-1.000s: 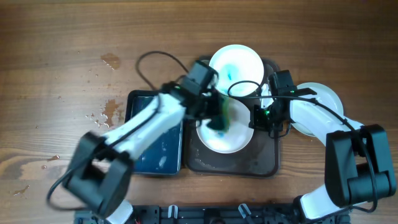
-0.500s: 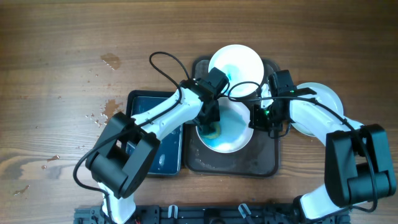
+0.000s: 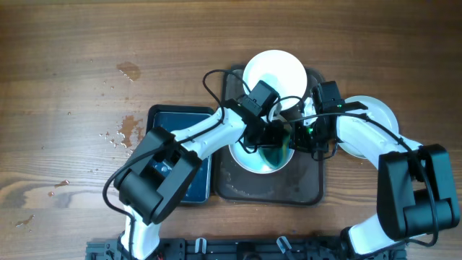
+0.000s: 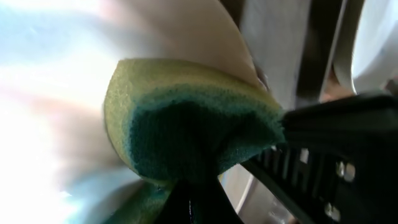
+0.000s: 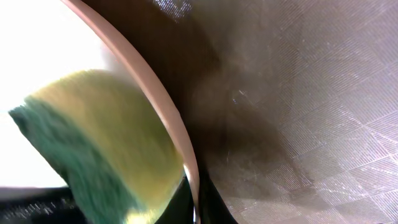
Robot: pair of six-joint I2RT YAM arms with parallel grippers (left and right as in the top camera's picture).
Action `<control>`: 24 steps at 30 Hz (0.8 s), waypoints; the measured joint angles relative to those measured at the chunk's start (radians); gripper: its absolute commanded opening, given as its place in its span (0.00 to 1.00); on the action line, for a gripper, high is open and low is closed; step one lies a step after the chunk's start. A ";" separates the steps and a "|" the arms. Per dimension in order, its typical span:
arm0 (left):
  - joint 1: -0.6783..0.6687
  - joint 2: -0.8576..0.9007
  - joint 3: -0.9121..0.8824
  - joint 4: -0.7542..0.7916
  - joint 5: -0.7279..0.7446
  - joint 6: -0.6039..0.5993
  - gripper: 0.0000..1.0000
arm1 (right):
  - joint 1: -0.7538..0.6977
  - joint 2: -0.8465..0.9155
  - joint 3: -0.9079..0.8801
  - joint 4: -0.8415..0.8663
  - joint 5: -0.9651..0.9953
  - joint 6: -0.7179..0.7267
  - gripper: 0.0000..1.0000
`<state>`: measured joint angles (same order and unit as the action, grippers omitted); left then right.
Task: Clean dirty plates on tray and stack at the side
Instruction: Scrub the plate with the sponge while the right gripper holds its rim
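Left tool [image 3: 276,137] is clamped down on a yellow-green sponge [image 4: 186,118], with the sponge squashed between the fingers and pressed onto the right part of the middle plate [image 3: 253,162]. That plate lies in the centre of the brown tray [image 3: 238,189], and there is a teal smear across its face. Right tool [image 3: 304,137] sits at the same plate's right edge; the right wrist view shows the rim [image 5: 163,109] running down between the dark fingers, so it is closed on the rim, with the sponge just inside it. The far plate [image 3: 278,68] lies at the tray's far end, overhanging the rim, with a faint teal mark in it. The side plate [image 3: 375,108] is off the tray on the bench [image 3: 72,72], to the right and partly under the right arm. The blue tray [image 3: 166,123] is just left of the brown tray and the left arm crosses over it. There are wet spots on the bench left of the blue tray.
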<state>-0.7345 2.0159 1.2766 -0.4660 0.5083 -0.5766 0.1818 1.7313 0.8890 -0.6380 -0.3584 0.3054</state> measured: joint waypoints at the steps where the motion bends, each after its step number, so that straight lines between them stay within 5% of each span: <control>1: -0.002 0.002 0.001 -0.009 0.013 0.001 0.04 | 0.000 0.000 0.000 0.000 0.000 0.001 0.04; 5: 0.028 0.000 0.014 -0.117 0.010 0.010 0.04 | 0.000 0.000 0.000 0.000 0.000 0.001 0.04; 8: 0.098 -0.042 0.015 -0.269 -0.132 0.014 0.04 | 0.000 0.000 0.000 0.000 0.000 0.001 0.04; 12: 0.131 -0.065 0.014 -0.301 -0.322 0.023 0.04 | 0.000 0.000 0.000 0.000 0.000 0.001 0.04; 16: 0.132 -0.066 0.013 -0.288 -0.328 0.026 0.04 | 0.000 0.000 0.000 0.001 0.000 0.002 0.04; 17: 0.132 -0.066 0.010 -0.266 -0.306 0.026 0.07 | 0.000 0.000 0.000 0.002 0.000 0.004 0.04; 20: 0.127 -0.066 0.005 -0.191 -0.220 0.034 0.36 | 0.000 0.000 0.000 0.003 0.000 0.005 0.04; 24: 0.121 -0.066 0.005 -0.181 -0.169 0.041 0.39 | 0.000 0.000 0.000 0.003 0.000 0.005 0.04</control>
<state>-0.6140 1.9499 1.2819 -0.6468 0.3397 -0.5358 0.1818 1.7313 0.8890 -0.6353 -0.3580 0.3099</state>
